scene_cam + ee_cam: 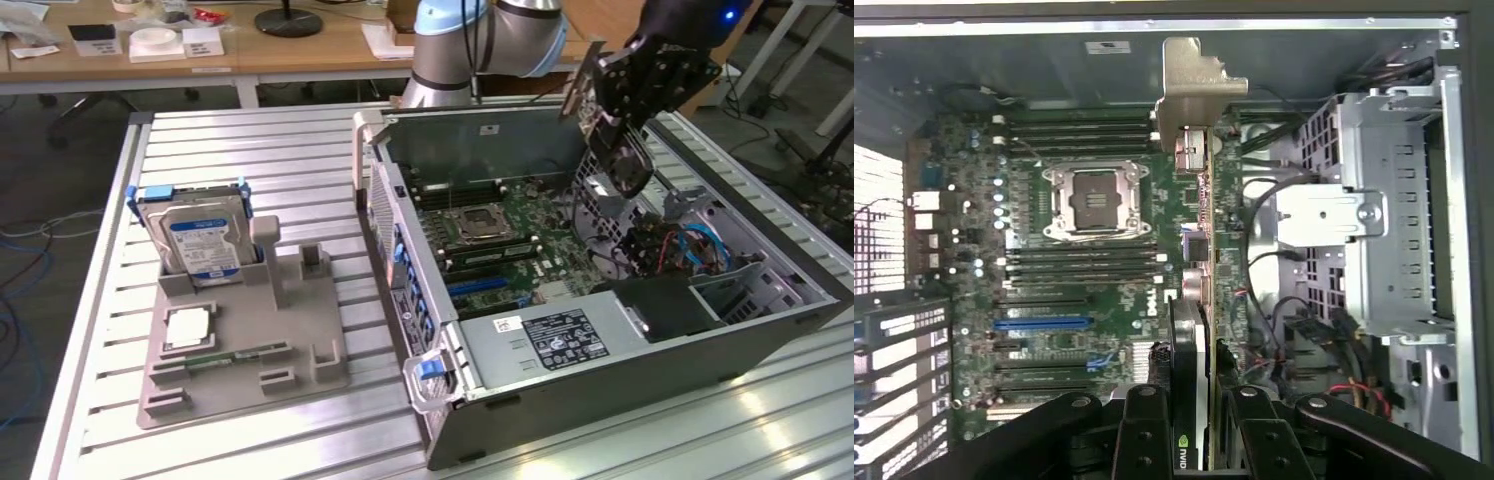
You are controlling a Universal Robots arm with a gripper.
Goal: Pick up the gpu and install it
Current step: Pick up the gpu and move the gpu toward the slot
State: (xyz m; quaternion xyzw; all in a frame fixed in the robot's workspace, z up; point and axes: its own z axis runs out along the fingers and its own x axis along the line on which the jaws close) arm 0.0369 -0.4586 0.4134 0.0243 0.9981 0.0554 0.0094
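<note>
The ribbed silver aluminium table (240, 140) carries a large dark-grey computer case (627, 395), lying open with its green motherboard (527, 225) exposed. Towards the exterior view's left sits a grey plastic parts tray (227, 385). The gpu (622, 165) — a thin green card with a black face and a silver metal end bracket — hangs raised over the case's open interior, above the motherboard. The black gripper (1199, 435) is clamped on both of its faces.
</note>
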